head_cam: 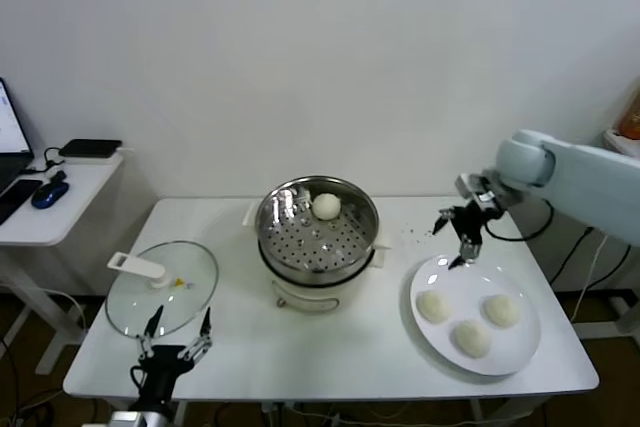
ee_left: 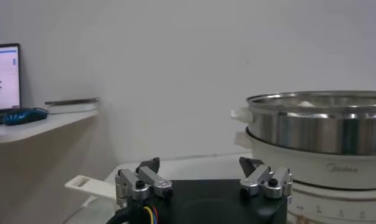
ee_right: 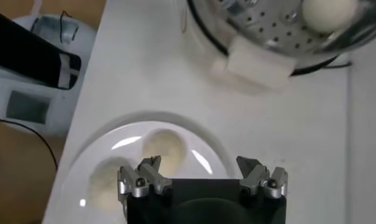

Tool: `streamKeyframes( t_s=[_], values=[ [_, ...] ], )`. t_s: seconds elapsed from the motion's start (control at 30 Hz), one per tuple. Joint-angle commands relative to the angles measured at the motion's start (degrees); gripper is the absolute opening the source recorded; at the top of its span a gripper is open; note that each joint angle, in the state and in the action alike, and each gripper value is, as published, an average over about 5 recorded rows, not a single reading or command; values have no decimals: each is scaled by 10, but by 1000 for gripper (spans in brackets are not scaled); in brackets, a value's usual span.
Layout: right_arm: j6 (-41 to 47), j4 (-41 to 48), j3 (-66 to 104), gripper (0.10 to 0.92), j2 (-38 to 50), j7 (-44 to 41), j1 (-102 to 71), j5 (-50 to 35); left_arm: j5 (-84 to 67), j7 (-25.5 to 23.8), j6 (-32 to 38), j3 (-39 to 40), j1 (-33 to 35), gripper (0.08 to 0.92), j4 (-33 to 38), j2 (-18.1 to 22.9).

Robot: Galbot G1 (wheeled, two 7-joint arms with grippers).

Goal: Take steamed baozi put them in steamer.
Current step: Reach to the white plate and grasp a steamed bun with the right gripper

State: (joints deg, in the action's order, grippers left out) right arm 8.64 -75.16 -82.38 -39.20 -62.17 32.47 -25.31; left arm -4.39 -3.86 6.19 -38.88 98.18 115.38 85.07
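While the white table carries the steamer at its middle with one bun on the tray, three buns lie on the plate, right gripper spread empty above its far rim, left gripper spread, idle beside the glass lid.

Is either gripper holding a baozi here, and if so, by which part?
Nothing is held. The right gripper hangs open above the plate; the left gripper is open and empty near the glass lid.
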Motion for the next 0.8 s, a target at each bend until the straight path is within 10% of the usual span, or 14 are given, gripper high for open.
streamKeyframes(
  t_s=[0.03,0.8],
  values=[
    [39,-21,38,823,42,27,-132,24,0,0,1,-1,2,823,-3,-1],
    [18,68,111,823,-24,41,-207,80,-1,1,3,-5,3,823,-12,-3]
  ],
)
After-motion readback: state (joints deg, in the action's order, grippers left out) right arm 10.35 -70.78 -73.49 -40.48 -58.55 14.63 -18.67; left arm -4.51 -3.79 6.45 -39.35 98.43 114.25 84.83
